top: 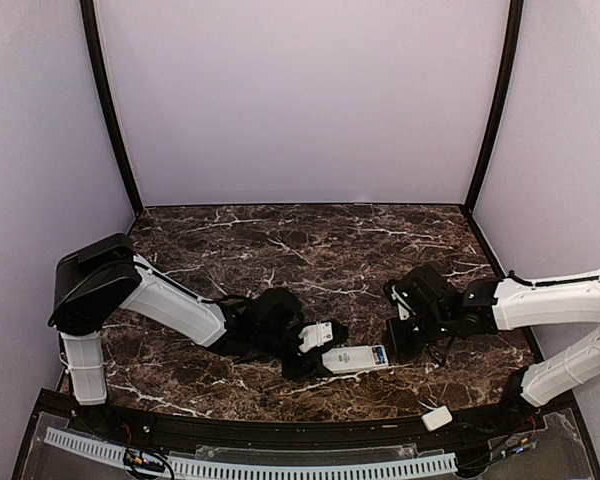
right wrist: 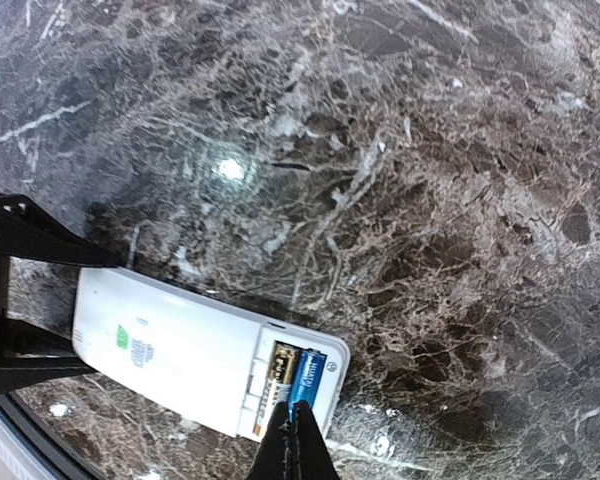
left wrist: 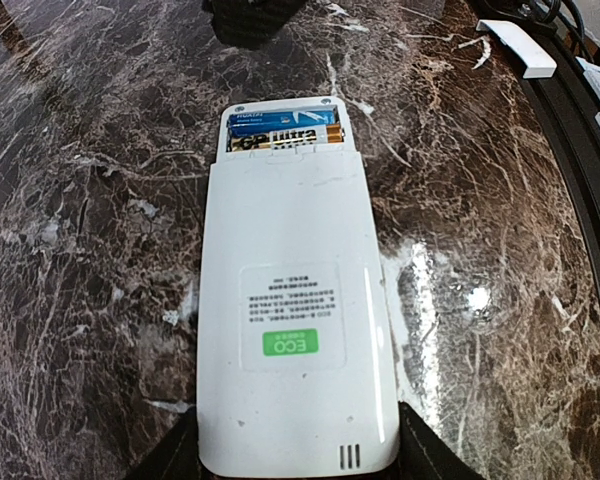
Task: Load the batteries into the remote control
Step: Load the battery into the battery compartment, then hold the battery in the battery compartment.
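Note:
The white remote control [top: 352, 359] lies back-up on the marble with its battery bay uncovered at the right end. In the bay lie two batteries [left wrist: 280, 135] side by side, one blue [right wrist: 310, 372] and one gold-and-black [right wrist: 280, 368]. My left gripper [left wrist: 295, 458] is clamped on the remote's other end, a black finger [left wrist: 428, 462] on each long side. My right gripper [right wrist: 298, 418] is shut, its joined tips over the near ends of the two cells, at the remote's right end [top: 393, 345]. Whether the tips press on the cells I cannot tell.
A small plain white cover piece [top: 437, 418] lies on the black front rim near the right arm's base, and shows in the left wrist view too [left wrist: 517, 47]. The table's straight front edge [top: 280, 425] runs close in front of the remote. Purple walls enclose the other sides.

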Robot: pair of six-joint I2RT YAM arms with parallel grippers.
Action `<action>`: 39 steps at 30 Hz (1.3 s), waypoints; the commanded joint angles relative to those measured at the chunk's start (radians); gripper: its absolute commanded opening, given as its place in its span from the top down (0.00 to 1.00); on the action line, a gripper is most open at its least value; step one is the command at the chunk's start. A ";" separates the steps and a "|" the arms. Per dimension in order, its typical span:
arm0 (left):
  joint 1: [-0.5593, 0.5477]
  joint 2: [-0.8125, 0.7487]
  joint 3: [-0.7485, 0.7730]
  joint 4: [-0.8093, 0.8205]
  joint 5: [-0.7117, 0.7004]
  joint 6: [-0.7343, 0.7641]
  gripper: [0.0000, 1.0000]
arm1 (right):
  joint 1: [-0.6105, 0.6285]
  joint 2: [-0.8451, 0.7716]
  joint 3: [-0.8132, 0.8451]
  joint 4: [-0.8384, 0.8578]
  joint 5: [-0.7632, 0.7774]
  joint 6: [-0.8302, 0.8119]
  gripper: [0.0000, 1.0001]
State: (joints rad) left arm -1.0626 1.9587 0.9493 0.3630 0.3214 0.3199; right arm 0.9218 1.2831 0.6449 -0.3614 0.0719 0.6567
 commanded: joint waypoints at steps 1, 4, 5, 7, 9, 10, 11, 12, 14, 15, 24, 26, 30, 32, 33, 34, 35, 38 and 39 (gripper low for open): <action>0.009 0.012 -0.024 -0.045 -0.001 -0.003 0.63 | -0.012 -0.023 0.040 -0.070 0.003 0.017 1.00; 0.010 0.011 -0.024 -0.045 -0.001 -0.003 0.63 | -0.015 0.015 0.036 -0.062 -0.037 0.039 1.00; 0.009 0.012 -0.025 -0.046 -0.002 -0.003 0.63 | -0.015 0.029 0.037 -0.056 -0.055 0.044 1.00; 0.009 0.011 -0.024 -0.045 -0.002 -0.002 0.63 | -0.015 0.061 0.042 -0.050 -0.067 0.047 1.00; 0.009 0.012 -0.024 -0.045 -0.001 -0.001 0.63 | -0.015 0.093 0.043 -0.044 -0.095 0.051 1.00; 0.010 0.012 -0.024 -0.045 -0.001 -0.001 0.63 | -0.016 0.106 0.040 -0.039 -0.103 0.054 1.00; 0.010 0.012 -0.024 -0.045 -0.001 -0.001 0.63 | -0.015 0.117 0.032 -0.028 -0.112 0.056 1.00; 0.010 0.012 -0.025 -0.046 -0.001 -0.001 0.63 | -0.015 0.124 0.027 -0.019 -0.121 0.059 1.00; 0.010 0.010 -0.026 -0.046 0.000 -0.001 0.63 | -0.015 0.142 0.017 -0.004 -0.132 0.065 1.00; 0.010 0.010 -0.026 -0.046 -0.001 -0.001 0.63 | -0.015 0.148 0.014 -0.003 -0.133 0.068 1.00; 0.013 0.009 -0.029 -0.041 0.008 -0.002 0.63 | -0.018 0.123 0.097 -0.093 -0.095 0.023 1.00; 0.014 0.009 -0.029 -0.041 0.009 -0.001 0.63 | -0.025 0.122 0.122 -0.103 -0.082 0.003 1.00; 0.015 0.009 -0.029 -0.042 0.009 -0.001 0.63 | -0.045 0.138 0.138 -0.103 -0.075 -0.019 1.00; 0.015 0.009 -0.029 -0.041 0.009 -0.001 0.63 | -0.050 0.153 0.133 -0.090 -0.081 -0.020 1.00; 0.015 0.008 -0.029 -0.041 0.008 0.000 0.63 | -0.050 0.160 0.130 -0.083 -0.086 -0.020 1.00; 0.015 0.009 -0.029 -0.041 0.008 0.000 0.63 | -0.051 0.169 0.123 -0.077 -0.088 -0.016 1.00; 0.015 0.008 -0.029 -0.041 0.008 -0.001 0.63 | -0.051 0.175 0.114 -0.069 -0.090 -0.009 1.00; 0.015 0.010 -0.030 -0.038 0.010 -0.002 0.63 | -0.050 0.195 0.077 -0.039 -0.102 0.013 1.00; 0.016 0.010 -0.030 -0.038 0.010 -0.002 0.63 | -0.051 0.201 0.065 -0.024 -0.110 0.020 1.00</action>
State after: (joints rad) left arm -1.0565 1.9587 0.9470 0.3653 0.3328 0.3206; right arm 0.8761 1.4570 0.7555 -0.4313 -0.0265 0.6567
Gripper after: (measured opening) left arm 0.567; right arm 0.004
